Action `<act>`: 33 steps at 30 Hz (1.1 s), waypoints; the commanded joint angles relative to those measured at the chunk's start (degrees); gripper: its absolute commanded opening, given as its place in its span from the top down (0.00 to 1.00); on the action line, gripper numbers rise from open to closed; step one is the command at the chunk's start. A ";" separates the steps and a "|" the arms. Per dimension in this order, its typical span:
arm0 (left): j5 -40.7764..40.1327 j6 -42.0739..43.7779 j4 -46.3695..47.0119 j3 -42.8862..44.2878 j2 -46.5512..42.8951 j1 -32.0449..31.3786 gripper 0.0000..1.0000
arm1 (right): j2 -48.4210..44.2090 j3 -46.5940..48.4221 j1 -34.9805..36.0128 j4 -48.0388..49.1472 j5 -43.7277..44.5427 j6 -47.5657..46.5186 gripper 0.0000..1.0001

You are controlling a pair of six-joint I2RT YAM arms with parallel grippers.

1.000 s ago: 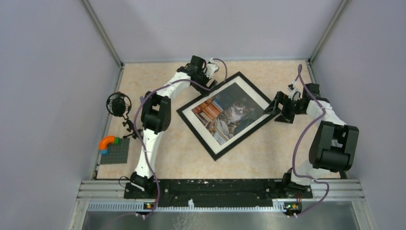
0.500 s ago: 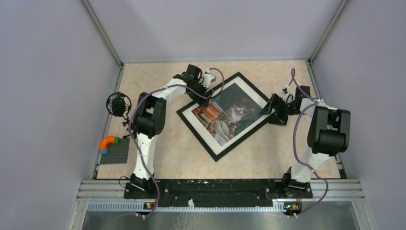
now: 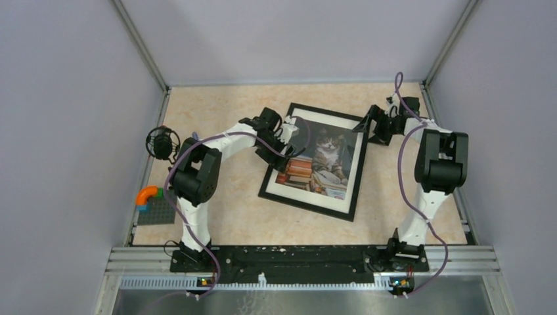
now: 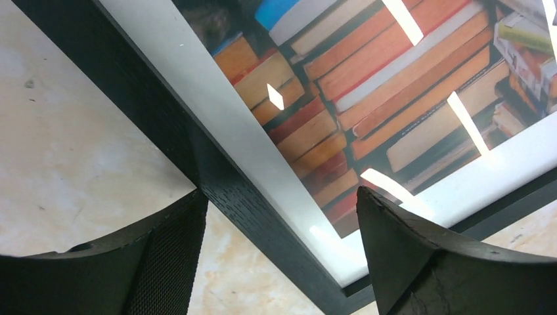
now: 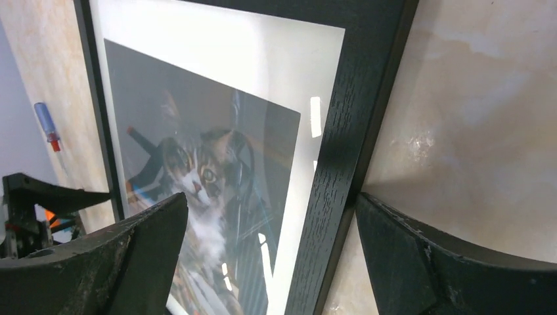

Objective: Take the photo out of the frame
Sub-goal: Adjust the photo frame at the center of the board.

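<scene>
Photo (image 3: 320, 156) of a grey-white cat among stacked books, white margin all round, seated in the frame (image 3: 305, 205), which lies face up and flat on the table (image 3: 230, 220), right of centre and toward the back, its long sides running roughly front to back with a slight tilt. Reading from the left in my overhead view: a black round device on a small stand (image 3: 162, 143) at the table's left edge; nearer the arm bases, a grey baseplate (image 3: 159, 211) with an orange curved brick (image 3: 147, 193) at its back-left corner; both well apart from the frame. Next, the left gripper (image 3: 279, 141) hangs over the frame's left bar; its wrist view shows me the claw spread wide, one finger (image 4: 131, 262) over bare table with its tip at the bar's outer edge, the other over the white margin, nothing clamped. At the far right, the right gripper (image 3: 370, 125) sits at the frame's back-right corner, its claw likewise wide open and straddling the right bar: one finger (image 5: 98, 262) above the glossy front, the other above bare table; whether either touches I cannot tell
</scene>
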 commanded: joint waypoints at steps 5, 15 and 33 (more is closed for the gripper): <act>-6.07 -12.68 7.82 7.43 -10.34 -6.04 0.01 | -14.37 -4.52 0.31 4.07 4.74 -3.89 0.02; -27.41 -23.23 14.12 20.35 -0.13 -28.27 0.01 | -26.90 -9.51 -12.33 0.28 0.80 1.50 0.05; -36.74 -32.57 13.95 36.72 22.99 -37.25 0.28 | -25.67 -10.56 -15.79 -13.46 0.70 -5.48 0.06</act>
